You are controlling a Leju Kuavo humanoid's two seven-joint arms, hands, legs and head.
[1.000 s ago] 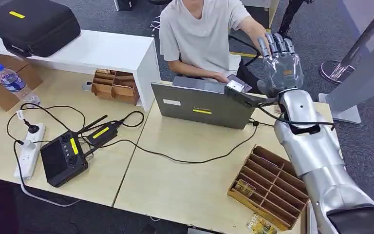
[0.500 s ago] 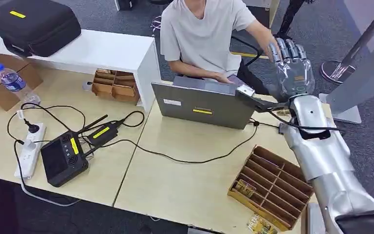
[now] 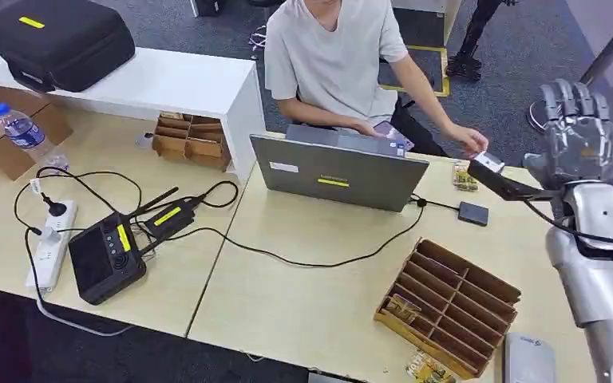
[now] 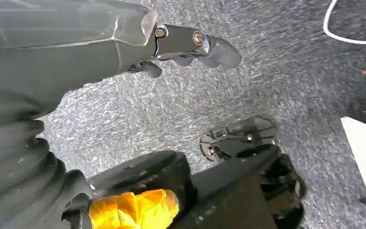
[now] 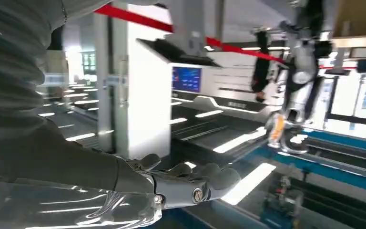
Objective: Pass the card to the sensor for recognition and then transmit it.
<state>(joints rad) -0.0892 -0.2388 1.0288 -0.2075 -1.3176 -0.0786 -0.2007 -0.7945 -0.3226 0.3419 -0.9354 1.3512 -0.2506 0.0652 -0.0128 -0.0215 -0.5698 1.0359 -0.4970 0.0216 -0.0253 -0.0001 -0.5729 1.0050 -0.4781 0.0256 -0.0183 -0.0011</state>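
Observation:
My right hand is raised beyond the table's right end, fingers upright and apart, holding nothing. In the right wrist view its fingers are stretched out with nothing in them. A small dark sensor lies on the table right of the laptop, joined to it by a cable. A small yellow-patterned card lies behind the sensor, near the hand of the person seated behind the laptop. My left hand hangs over the carpet, holding nothing.
A wooden divider tray with a few cards stands at the front right, a grey case beside it. A black controller, power strip and cables lie on the left. A bottle stands in front of a cardboard box at the far left.
My right arm has swung to the right, from beside the laptop to past the table's right end. The person's hand has reached out to the table's far right corner.

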